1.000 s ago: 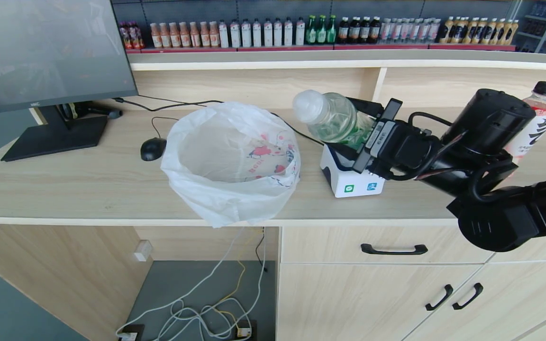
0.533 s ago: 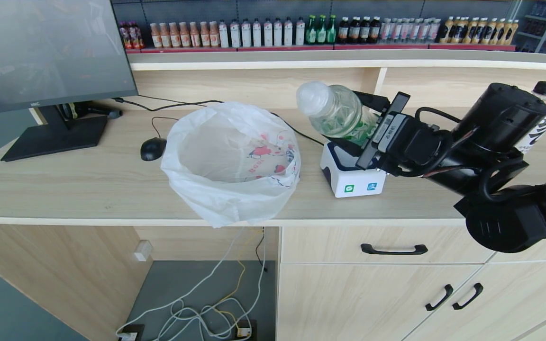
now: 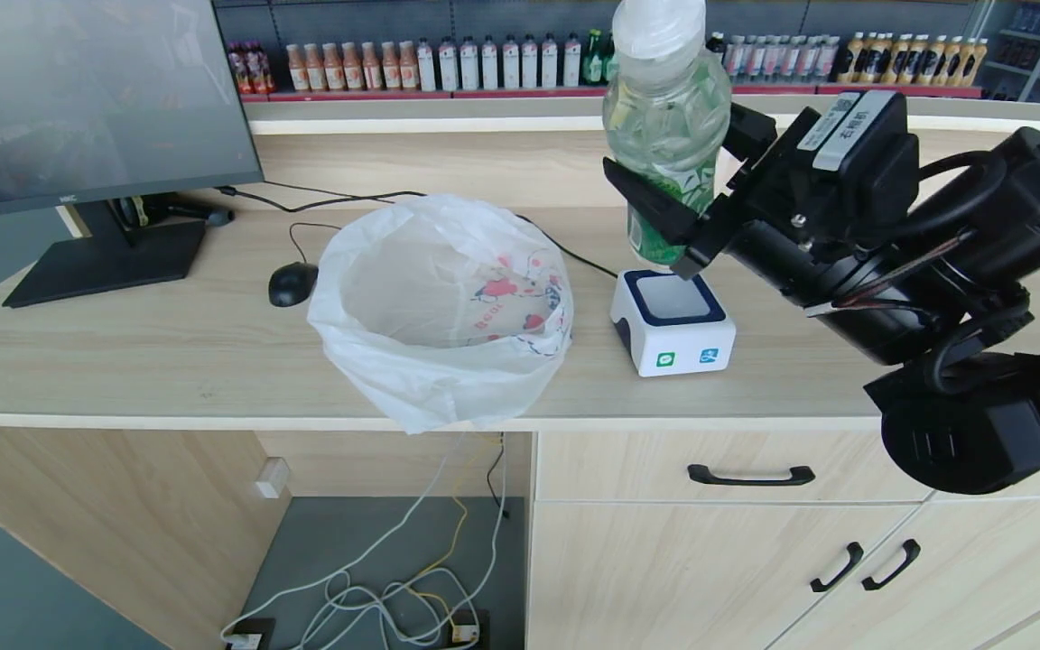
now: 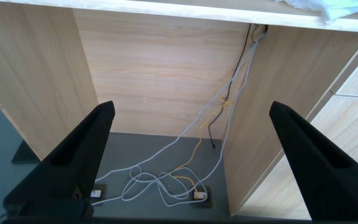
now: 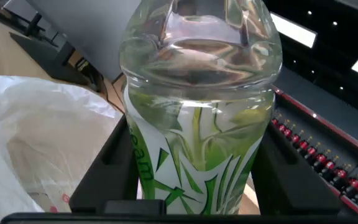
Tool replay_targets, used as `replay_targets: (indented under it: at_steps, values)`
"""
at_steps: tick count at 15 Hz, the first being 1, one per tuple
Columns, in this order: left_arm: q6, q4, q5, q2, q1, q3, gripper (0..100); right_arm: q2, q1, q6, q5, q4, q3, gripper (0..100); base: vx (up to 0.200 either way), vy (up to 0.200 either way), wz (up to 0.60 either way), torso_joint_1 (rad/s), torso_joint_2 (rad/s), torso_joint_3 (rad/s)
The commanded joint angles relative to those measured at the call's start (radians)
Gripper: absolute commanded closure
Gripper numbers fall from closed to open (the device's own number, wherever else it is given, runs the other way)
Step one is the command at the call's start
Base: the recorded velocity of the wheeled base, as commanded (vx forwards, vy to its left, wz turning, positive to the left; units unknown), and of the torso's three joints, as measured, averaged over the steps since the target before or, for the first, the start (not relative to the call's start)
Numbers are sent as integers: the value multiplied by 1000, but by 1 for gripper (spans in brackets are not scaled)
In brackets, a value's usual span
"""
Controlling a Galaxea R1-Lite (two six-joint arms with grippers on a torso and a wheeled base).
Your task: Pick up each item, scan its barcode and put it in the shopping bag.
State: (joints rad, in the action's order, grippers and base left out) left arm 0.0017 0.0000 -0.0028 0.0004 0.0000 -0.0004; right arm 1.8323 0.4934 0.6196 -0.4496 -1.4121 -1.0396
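Note:
My right gripper (image 3: 673, 203) is shut on a clear bottle with a green label (image 3: 664, 108), held upright above the white barcode scanner (image 3: 672, 323) on the counter. Up close, the bottle (image 5: 199, 124) sits between the black fingers (image 5: 114, 165). The white shopping bag (image 3: 443, 307) stands open on the counter to the left of the scanner, with nothing seen inside. My left gripper (image 4: 191, 162) hangs open below the counter, over the floor cables.
A monitor (image 3: 96, 99) and a mouse (image 3: 292, 283) stand at the counter's left. Cables run behind the bag. A shelf of bottles (image 3: 574, 59) lines the back wall. Drawers with black handles (image 3: 750, 475) are below the counter.
My right gripper has lifted the bottle off the scanner and turned it from lying tilted to upright. The tall bottle at the far right is now hidden behind the arm.

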Motion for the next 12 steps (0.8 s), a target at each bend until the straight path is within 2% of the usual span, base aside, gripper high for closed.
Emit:
replay_targets:
  at_steps: [1, 4, 8, 12]
  values:
    - [0, 0, 0, 0, 0, -1, 0, -12, 5, -100, 52, -50, 0, 100, 0, 0, 0, 0, 0, 0]
    - [0, 0, 0, 0, 0, 0, 0, -44, -1, -199, 103, -54, 3, 100, 0, 0, 0, 0, 0, 0]
    - [0, 0, 0, 0, 0, -1, 0, -110, -4, -420, 347, -74, 131, 100, 0, 0, 0, 0, 0, 0]
    - [0, 0, 0, 0, -2, -1, 0, -133, -4, -534, 539, -79, 231, 100, 0, 0, 0, 0, 0, 0]
